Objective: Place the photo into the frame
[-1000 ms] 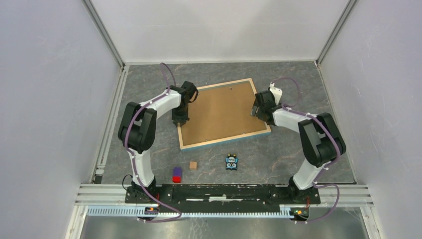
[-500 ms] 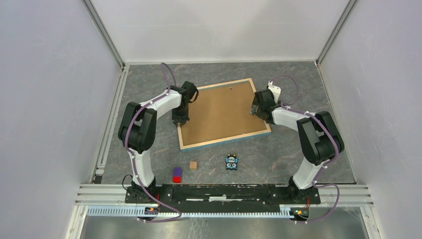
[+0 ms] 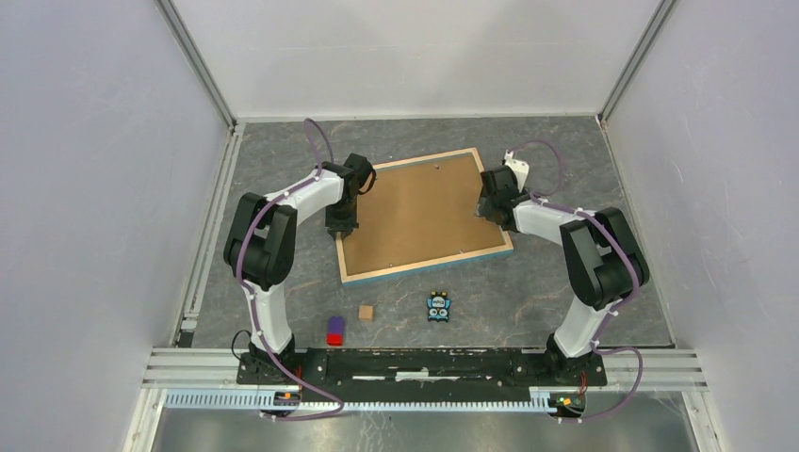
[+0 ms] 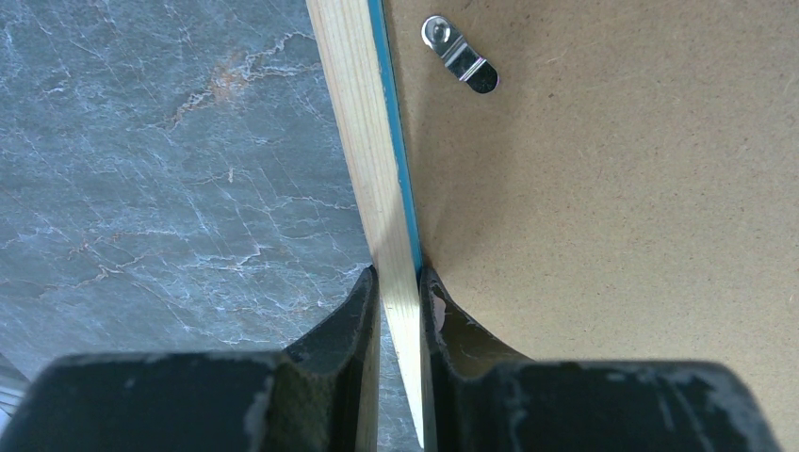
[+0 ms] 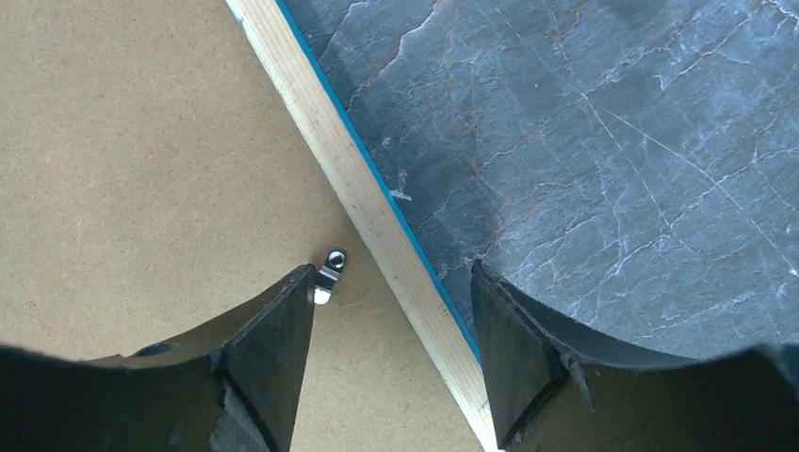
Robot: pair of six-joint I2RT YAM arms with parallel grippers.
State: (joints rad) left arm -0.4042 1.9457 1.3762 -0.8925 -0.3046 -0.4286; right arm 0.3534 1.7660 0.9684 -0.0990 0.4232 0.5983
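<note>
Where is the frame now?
Frame lies face-down at table centre, top view; left end effector pinches its left rim, right end effector straddles its right rim.

frame rim (image 4: 372,141): cut off between left jaws | clip (image 5: 332,266): part-hidden behind right jaws | blue object (image 3: 438,307), clear of jaws: unidentifiable

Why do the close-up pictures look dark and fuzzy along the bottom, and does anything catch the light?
Left wrist view: the left end effector sits close to the lens, dark and soft-edged; the metal clip glints. Right wrist view: the right end effector looks equally dark; the small clip glints. Top view: even light, no glare.
</note>
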